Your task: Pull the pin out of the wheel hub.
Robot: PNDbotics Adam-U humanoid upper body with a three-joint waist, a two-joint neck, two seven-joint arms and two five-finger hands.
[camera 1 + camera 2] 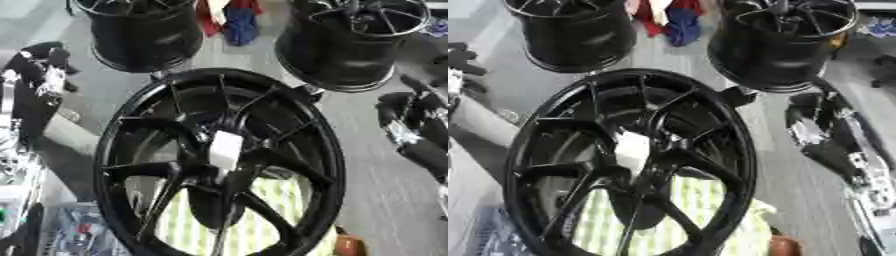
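Starting from your hands: your left hand (39, 75) shows at the left edge, black with pale patches, hanging beside the wheel's upper left rim and apart from it; you cannot tell from these views whether its fingers are straight or curled. Your right hand (824, 132) comes in at the right side, black and silver, just off the wheel's right rim; its fingers look bunched and blurred, so you cannot tell how far they stand apart, and nothing shows between them. Between the two hands stands the wheel hub (219, 165), a glossy black alloy wheel facing you and filling the middle, with slim forked spokes running from a dark round centre out to a thick rim that catches grey highlights. At its centre sits the pin (226, 149), which shows only as a pale, whitish, roughly rectangular block, a little taller than wide and slightly tilted, lying against the hub where the spokes meet; neither hand touches it. Through the lower spokes you see a yellow-green and white striped cloth (262, 215). Behind the wheel, two more black wheels stand on the grey floor, one at upper left (140, 30) and one at upper right (785, 40). Red and blue fabric (232, 20) lies between them.
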